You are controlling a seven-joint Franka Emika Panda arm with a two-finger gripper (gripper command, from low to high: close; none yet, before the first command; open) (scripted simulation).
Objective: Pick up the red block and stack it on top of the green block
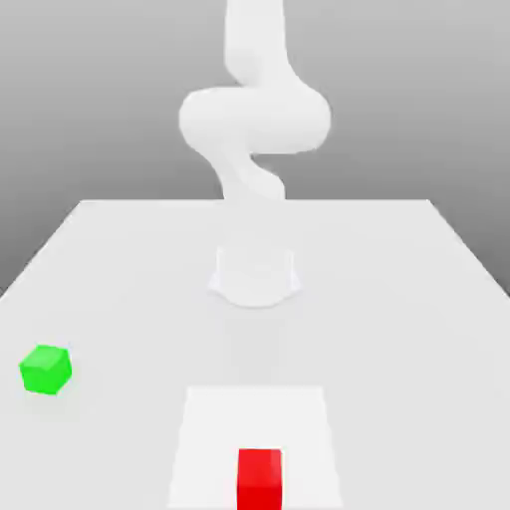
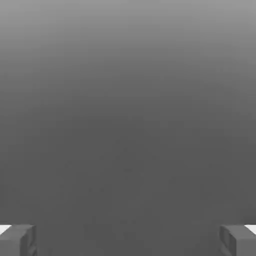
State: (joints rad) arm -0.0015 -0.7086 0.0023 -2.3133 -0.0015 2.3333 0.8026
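Two jaws wide apart, no red block between.

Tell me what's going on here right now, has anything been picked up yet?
Nothing is picked up yet. The white arm stands at the far side of the table, its gripper with jaws wide apart and nothing between them. The red block sits at the near edge; the green block lies apart, toward the exterior view's left.

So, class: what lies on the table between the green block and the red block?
Nothing: in the exterior view, only bare white table separates the green block from the red block.
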